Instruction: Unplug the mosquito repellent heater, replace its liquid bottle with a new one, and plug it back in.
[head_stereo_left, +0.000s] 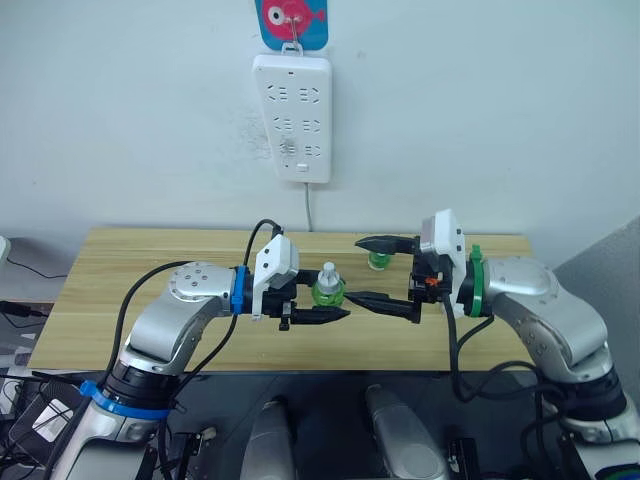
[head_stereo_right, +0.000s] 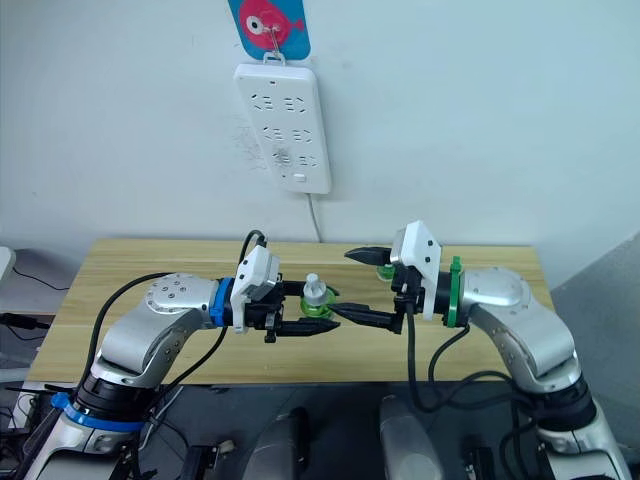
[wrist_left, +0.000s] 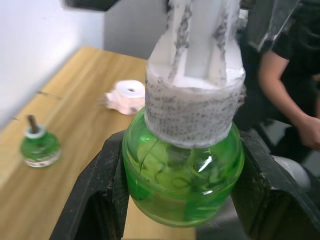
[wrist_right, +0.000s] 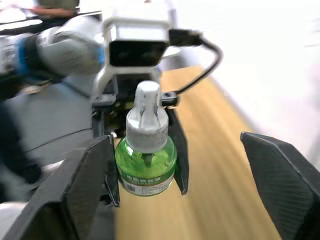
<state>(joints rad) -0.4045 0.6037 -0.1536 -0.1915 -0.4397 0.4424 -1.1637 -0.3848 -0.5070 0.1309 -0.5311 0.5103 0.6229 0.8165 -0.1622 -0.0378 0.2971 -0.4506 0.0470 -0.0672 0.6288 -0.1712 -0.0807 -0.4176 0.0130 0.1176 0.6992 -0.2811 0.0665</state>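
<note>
Clamped between the two black fingers of the left gripper (head_stereo_left: 318, 308), the new bottle (head_stereo_left: 327, 290) is sitting upright above the wooden table (head_stereo_left: 120, 290), its pale stubby cap pointing up and its green body squeezed at the sides. Facing it, the right gripper (head_stereo_left: 385, 272) is hanging with its fingers spread wide apart and holding nothing; in the right wrist view the bottle is lying straight ahead, between those open fingers but touching neither.

Beyond the right gripper, the old bottle (head_stereo_left: 378, 260) with its thin dark stem is standing alone on the table near the wall. The heater (wrist_left: 126, 97) is lying on the tabletop well apart from both bottles, as the left wrist view shows. The power strip (head_stereo_left: 291, 115) is hanging on the wall above, with nothing plugged into it.

Judging by this, the next move is handing over the bottle: the bottle's long axis is vertical, the right gripper is level with it and nearest, so closing on the body looks like the step in hand.
</note>
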